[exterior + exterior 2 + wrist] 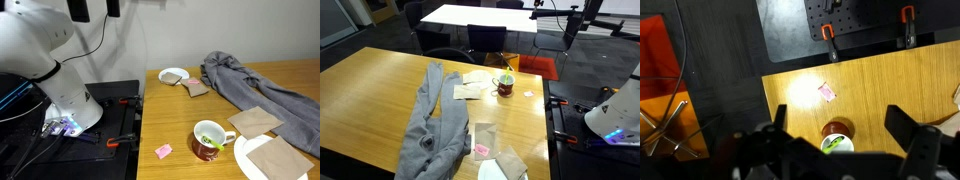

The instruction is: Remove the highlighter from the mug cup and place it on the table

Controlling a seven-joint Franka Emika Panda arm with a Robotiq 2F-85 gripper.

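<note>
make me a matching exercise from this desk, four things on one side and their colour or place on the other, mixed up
Things:
1. highlighter
2. mug cup
3. packet
4. cloth

Descriptions:
a. grey, crumpled on the table
b. yellow-green, sitting inside the mug cup
c. pink, lying flat near the table's edge
d. dark red outside, white handle

Pairs: 1-b, 2-d, 3-c, 4-a
</note>
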